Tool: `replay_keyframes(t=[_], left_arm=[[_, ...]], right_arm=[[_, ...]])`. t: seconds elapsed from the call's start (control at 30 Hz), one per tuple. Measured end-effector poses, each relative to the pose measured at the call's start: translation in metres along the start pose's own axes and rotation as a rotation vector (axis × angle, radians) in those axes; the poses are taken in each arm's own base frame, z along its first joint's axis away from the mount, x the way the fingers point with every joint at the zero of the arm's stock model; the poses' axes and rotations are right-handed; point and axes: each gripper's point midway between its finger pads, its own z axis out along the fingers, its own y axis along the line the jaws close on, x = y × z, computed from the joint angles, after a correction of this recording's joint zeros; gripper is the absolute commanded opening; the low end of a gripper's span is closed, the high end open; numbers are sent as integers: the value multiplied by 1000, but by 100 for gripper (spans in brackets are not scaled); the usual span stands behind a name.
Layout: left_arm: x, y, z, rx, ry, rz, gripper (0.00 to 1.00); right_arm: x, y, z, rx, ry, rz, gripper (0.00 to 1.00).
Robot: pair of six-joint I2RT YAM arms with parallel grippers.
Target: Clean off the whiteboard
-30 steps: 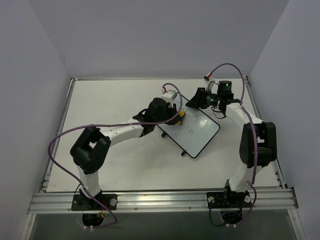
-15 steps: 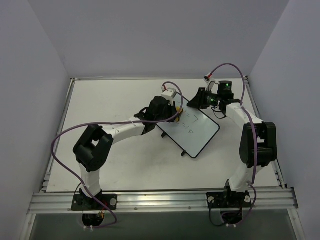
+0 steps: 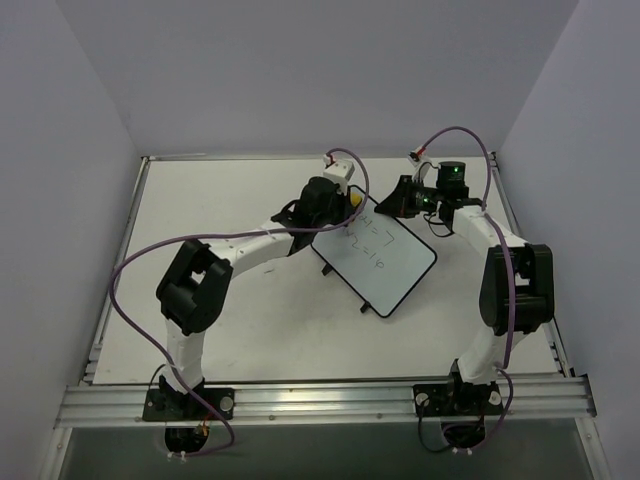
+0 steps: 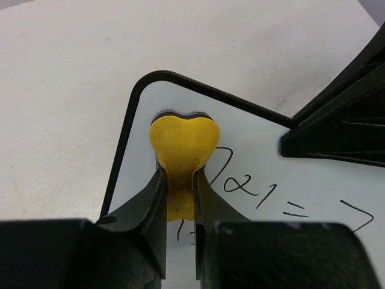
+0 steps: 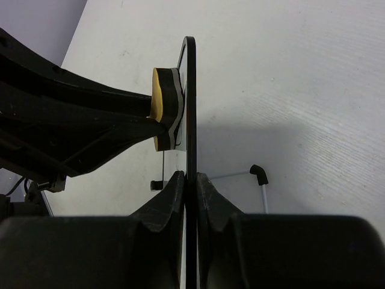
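A pale bench is walled in by lilac panels. Toward three o'clock of its middle the whiteboard is clamped by its thin black frame in the closed right hand. A yellow heart-shaped eraser is pinched in the left hand and pressed at the board's twelve o'clock corner. Wiping is judged barely begun; strokes toward six o'clock over the dark handwriting are called for.

The top camera looks down from behind over the whole table. Both close wrist cameras share the yellow eraser and one whiteboard corner.
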Motion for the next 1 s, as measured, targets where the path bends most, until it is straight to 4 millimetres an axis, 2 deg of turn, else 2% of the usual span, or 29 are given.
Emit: replay_keyframes(t=[0.17,0.33,0.6,0.73,0.9,1.0], left_arm=[[0,2,3,-4,3,31,3],[1,1,4,11,-10,36,2],[19,-8,2,89,-71,47,2],[26,-24,-2,120,-91,79,2],[37,-58,-13,187,-102,127,2],[42,-69,-16,207,-103,138,2]], right_arm=[[0,-3,-1,5,0,5,0],[0,-3,0,5,0,5,0],[1,-9,-2,32,1,18,0],[2,-11,-3,37,2,22,0],[2,-11,-3,37,3,16,0],[2,-11,-3,37,3,11,0]])
